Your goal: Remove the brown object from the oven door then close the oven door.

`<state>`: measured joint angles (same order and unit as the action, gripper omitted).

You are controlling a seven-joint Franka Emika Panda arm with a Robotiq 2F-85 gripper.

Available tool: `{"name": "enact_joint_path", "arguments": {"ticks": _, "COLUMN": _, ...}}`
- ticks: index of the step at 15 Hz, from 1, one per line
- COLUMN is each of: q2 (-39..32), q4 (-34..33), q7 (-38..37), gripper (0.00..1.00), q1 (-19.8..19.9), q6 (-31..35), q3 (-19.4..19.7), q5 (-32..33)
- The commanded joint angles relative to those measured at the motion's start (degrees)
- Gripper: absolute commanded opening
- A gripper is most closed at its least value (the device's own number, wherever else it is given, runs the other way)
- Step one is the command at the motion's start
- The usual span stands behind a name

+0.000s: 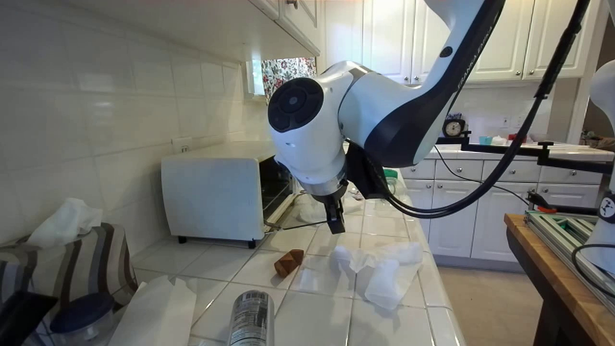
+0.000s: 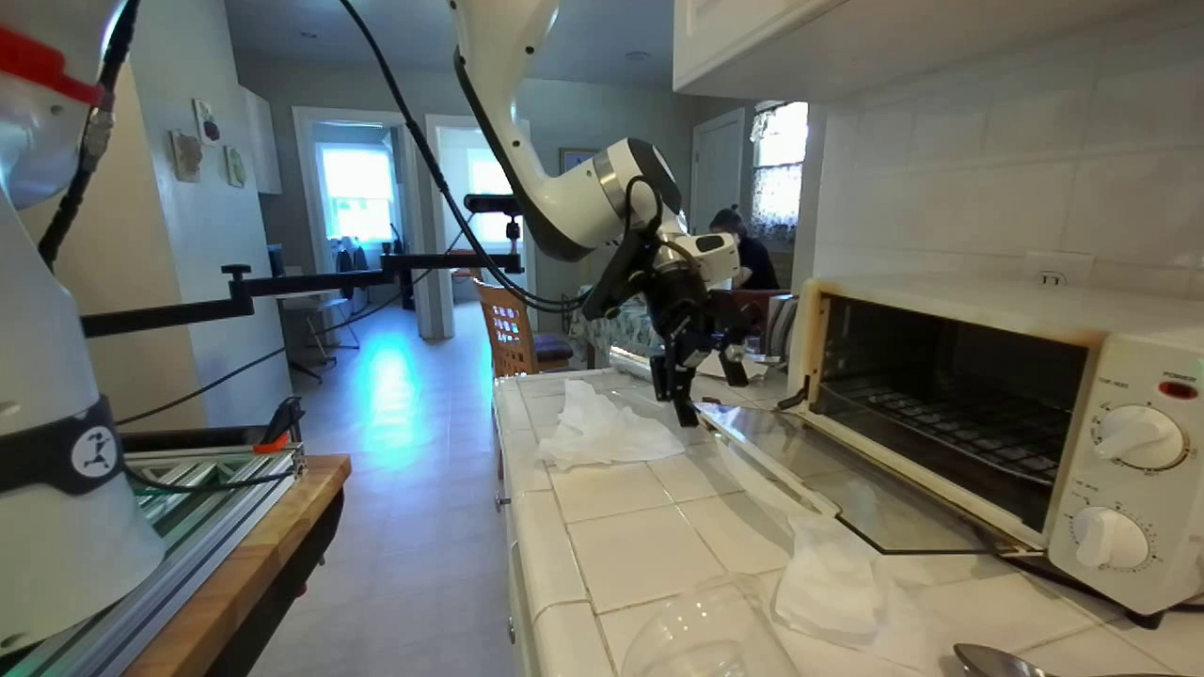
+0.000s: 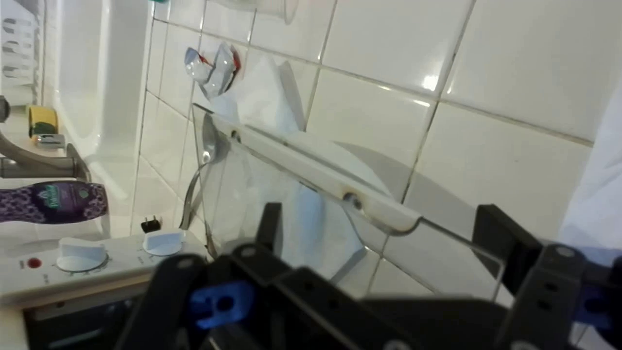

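In an exterior view the brown object [image 1: 289, 262] lies on the tiled worktop [image 1: 317, 322], near a corner of the white toaster oven [image 1: 211, 197] but apart from it. A shiny metal can [image 1: 252, 317] is closer to the camera, and a crumpled white tissue [image 1: 391, 276] lies to the right. My gripper [image 1: 335, 223] hangs over the worktop beyond the brown object, seen side-on, so its opening is hard to judge from here.

In an exterior view my fingers [image 2: 683, 406] are spread well apart, close to the far end of the oven door [image 2: 837, 475]. The door is lowered, its glass reaching out over the tiles, and a wire rack [image 2: 959, 423] shows inside the oven. Two white dials [image 2: 1140, 437] sit on the control panel [image 2: 1129, 487]. Nearer the camera are a clear glass vessel [image 2: 710, 635] and a spoon [image 2: 992, 661].

In the wrist view my fingers stand wide, with the door's handle bar [image 3: 311, 172] slanting between them. One corner of the glass comes near a finger; the picture is soft there, and I cannot tell whether they touch. The spoon shows partly through the glass. Beyond the dials is a purple bottle [image 3: 53, 201].
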<state>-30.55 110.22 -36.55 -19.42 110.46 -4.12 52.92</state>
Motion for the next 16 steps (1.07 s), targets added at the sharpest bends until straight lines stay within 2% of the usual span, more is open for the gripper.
{"name": "enact_joint_path", "arguments": {"ticks": 1, "q2": 3.2, "q4": 3.1, "q7": -1.3, "gripper": 1.00, "q1": 0.0, "q6": -1.7, "q3": -0.4, "q5": 2.1}}
{"name": "enact_joint_path", "arguments": {"ticks": 9, "q2": 6.4, "q4": 4.6, "q7": -1.1, "gripper": 1.00, "q1": 0.5, "q6": -6.7, "q3": -1.4, "q5": 4.2}}
{"name": "enact_joint_path", "arguments": {"ticks": 16, "q2": 6.0, "q4": 5.8, "q7": 0.5, "gripper": 1.00, "q1": 0.8, "q6": -5.2, "q3": -2.9, "q5": 5.2}}
